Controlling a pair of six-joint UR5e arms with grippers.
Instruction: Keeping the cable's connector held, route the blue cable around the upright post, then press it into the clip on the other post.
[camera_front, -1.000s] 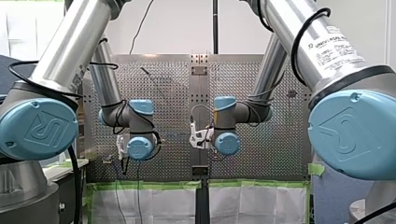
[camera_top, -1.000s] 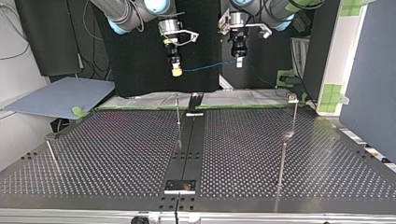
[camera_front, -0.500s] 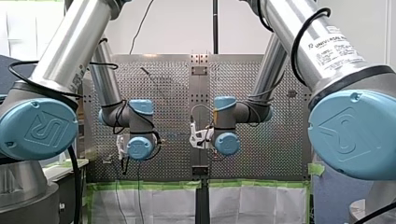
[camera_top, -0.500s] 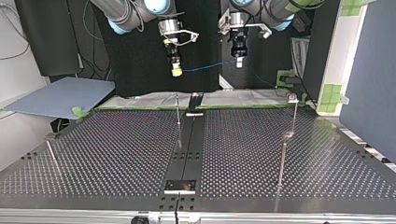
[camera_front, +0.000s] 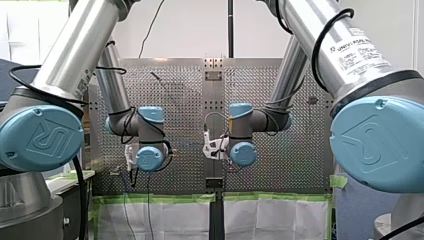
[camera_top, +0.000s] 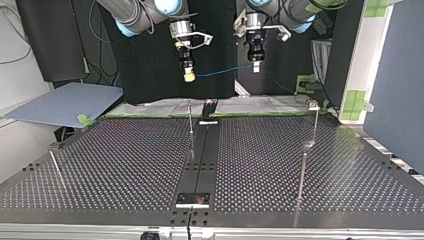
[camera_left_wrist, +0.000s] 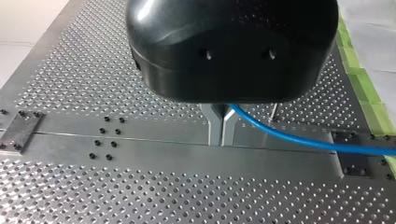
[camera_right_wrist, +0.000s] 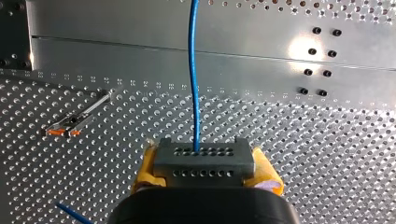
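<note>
Linking right fingers' (camera_right_wrist: 146, 169) connector (camera_right_wrist: 203, 161) and left fingers (camera_left_wrist: 214, 127), blue cable (camera_right_wrist: 194, 70) above table (camera_top: 125, 165).

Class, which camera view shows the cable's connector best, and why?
The right wrist view: the grey connector sits close up between yellow pads, with the cable leaving it. In the top view it is too small to make out; the front and left wrist views don't show it.

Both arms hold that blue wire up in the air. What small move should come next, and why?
Probably lower both grippers together toward the table. The blue cable runs between my right gripper, shut on the connector, and my left gripper, seemingly well above the upright post it must go round.
</note>
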